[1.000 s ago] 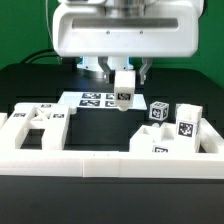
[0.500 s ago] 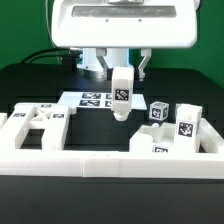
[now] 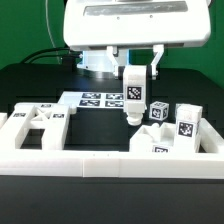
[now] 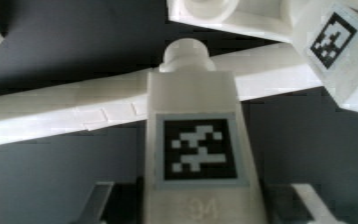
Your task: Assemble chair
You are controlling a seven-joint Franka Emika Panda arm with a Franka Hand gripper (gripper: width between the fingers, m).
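Gripper (image 3: pixel 135 72) gripped post (image 3: pixel 134 108) by its top; post hung upright, tag (image 3: pixel 135 93) camera-side, clear of table (image 3: pixel 100 125).

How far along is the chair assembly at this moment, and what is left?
Done: one post looks joined to the seat piece on the right. In hand: the end effector is shut on one tagged post, held above the table. Left: the flat parts on the exterior view's left and the other blocks on its right lie loose.

No readable words; just marker tags (image 4: pixel 197 150) and a faint number, as on the chair post (image 3: pixel 135 108).
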